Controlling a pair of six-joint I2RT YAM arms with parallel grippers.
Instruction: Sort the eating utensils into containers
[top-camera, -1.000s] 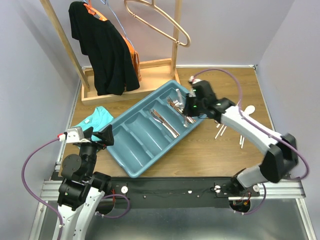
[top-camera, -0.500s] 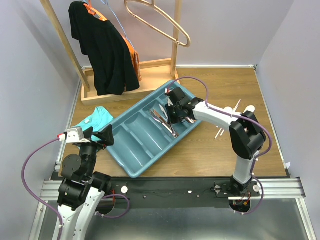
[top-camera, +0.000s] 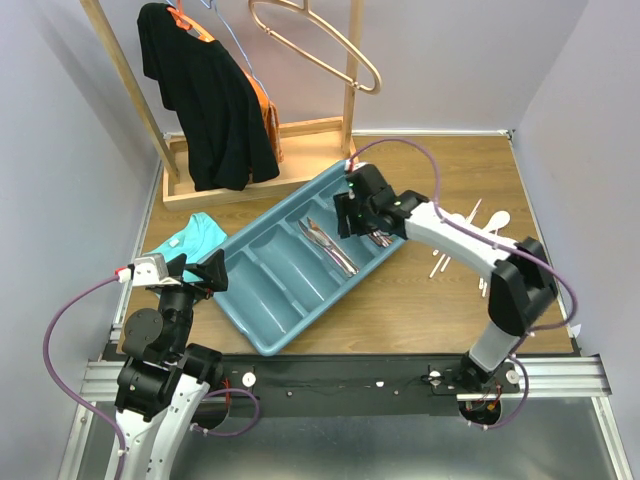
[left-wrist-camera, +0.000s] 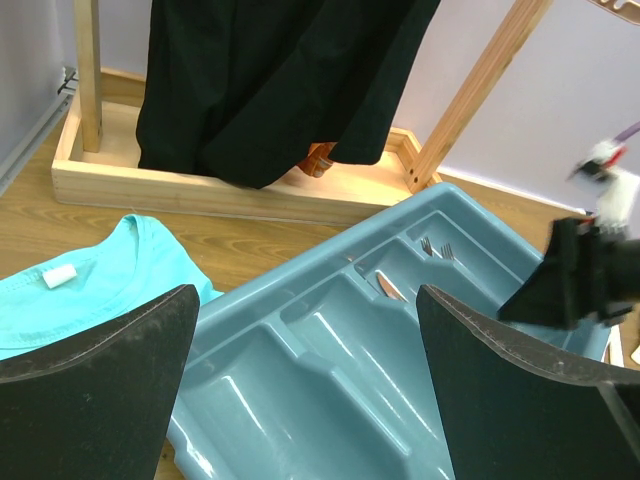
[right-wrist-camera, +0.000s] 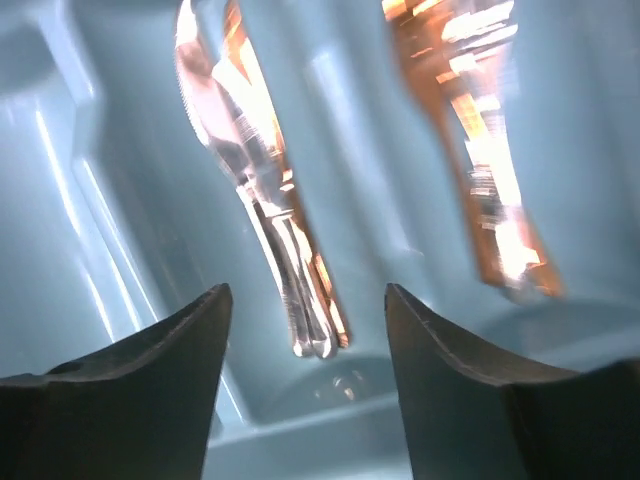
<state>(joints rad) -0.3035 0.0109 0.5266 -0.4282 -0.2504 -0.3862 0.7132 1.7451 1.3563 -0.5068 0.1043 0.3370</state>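
done: forks (top-camera: 377, 238), knives (top-camera: 332, 247) in tray (top-camera: 262, 336) | pending: spoons (top-camera: 497, 218), chopsticks (top-camera: 440, 263) on table (top-camera: 420, 310) | right gripper (top-camera: 344, 213) spread wide, empty | left gripper (top-camera: 197, 270) spread wide

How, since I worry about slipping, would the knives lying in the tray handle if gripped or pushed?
Probably stiff: the knives look like polished metal. Likely slippery, given their glossy shine and the smooth teal tray floor, so a push should slide them. Lying flat, they seem hard to pinch.
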